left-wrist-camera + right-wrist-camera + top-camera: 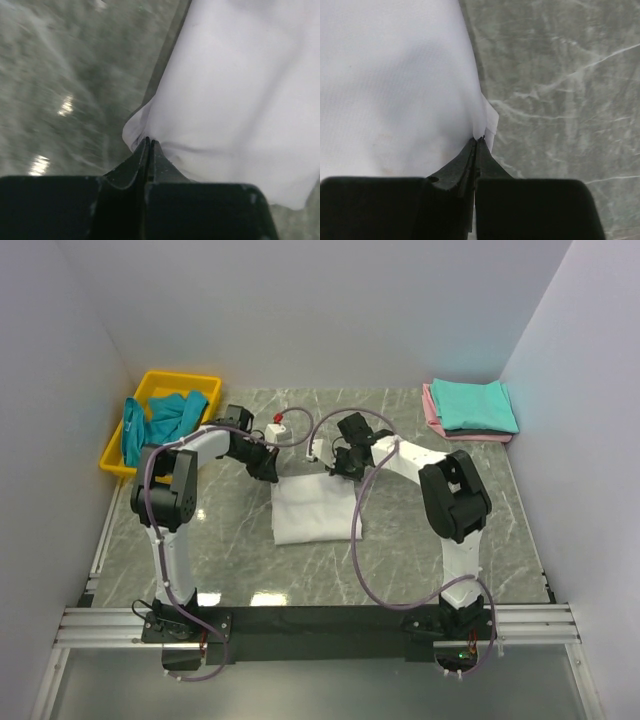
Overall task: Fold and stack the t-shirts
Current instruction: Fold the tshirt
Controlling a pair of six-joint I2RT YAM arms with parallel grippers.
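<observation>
A white t-shirt (pixel 308 508) lies partly folded in the middle of the marble table. My left gripper (pixel 268 472) pinches its far left corner (pixel 142 130), jaws shut on the cloth (pixel 235 95). At the far right corner, my right gripper (pixel 338 470) is shut on the white fabric (pixel 395 85) as well. A teal t-shirt (pixel 478 405) lies folded on a pink one (pixel 432 412) at the back right. More teal shirts (pixel 160 420) sit crumpled in the yellow tray (pixel 180 383) at the back left.
Walls close the table (pixel 400 550) in on the left, back and right. The arm bases (pixel 190 625) stand on a rail at the near edge. Purple cables (pixel 360 560) loop over the table beside the right arm.
</observation>
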